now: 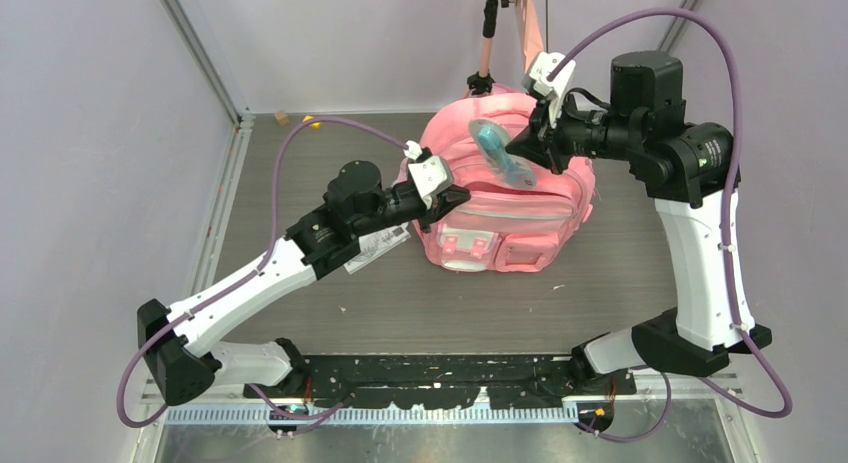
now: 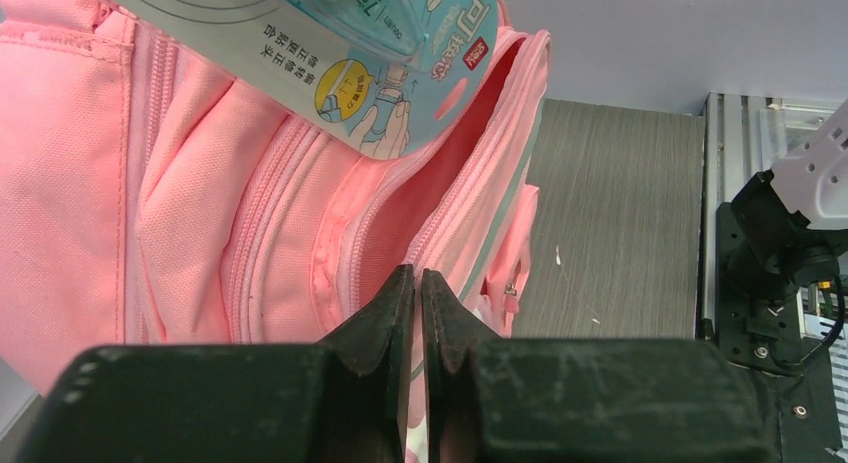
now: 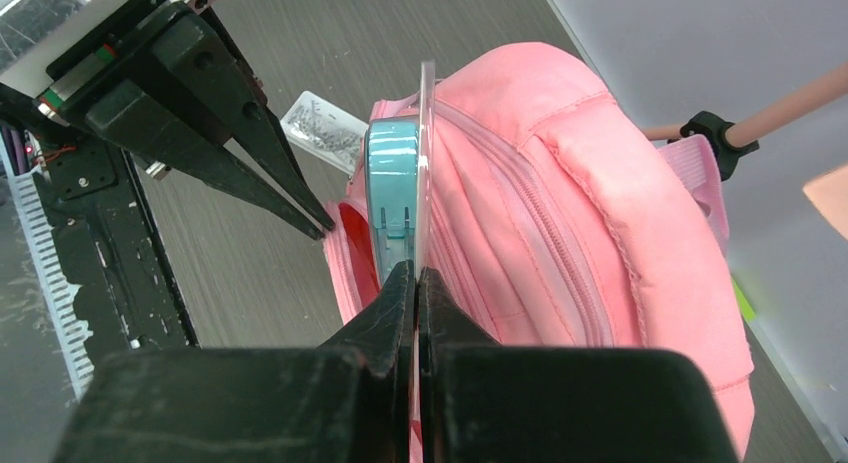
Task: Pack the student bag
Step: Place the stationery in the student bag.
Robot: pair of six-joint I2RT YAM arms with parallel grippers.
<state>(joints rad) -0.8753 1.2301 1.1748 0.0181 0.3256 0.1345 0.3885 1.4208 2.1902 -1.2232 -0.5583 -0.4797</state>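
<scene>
1. Student bag (image 1: 505,198): the big pink backpack lies on the grey table (image 1: 620,273), roughly midway between the two arms and towards the far side, its front pockets facing the arm bases.
2. One zip compartment gapes open, and its reddish-pink lining shows in the left wrist view.
3. Right gripper (image 3: 416,278): its jaws are pressed together on the edge of a blister pack (image 3: 398,198), a teal item sealed onto a clear-edged printed card. The pack hangs over the bag's upper part, just above the open compartment.
4. Left gripper (image 2: 417,283): its jaws stand almost together at the bag's left edge, right at the lip of the opening. Pink fabric sits between the tips, so it looks pinched on the bag's edge.
5. A small packet (image 1: 377,248) with printing on it lies flat on the table under the left arm, just beside the bag.
6. A pink strap (image 1: 487,43) rises from the bag's far side.
</scene>
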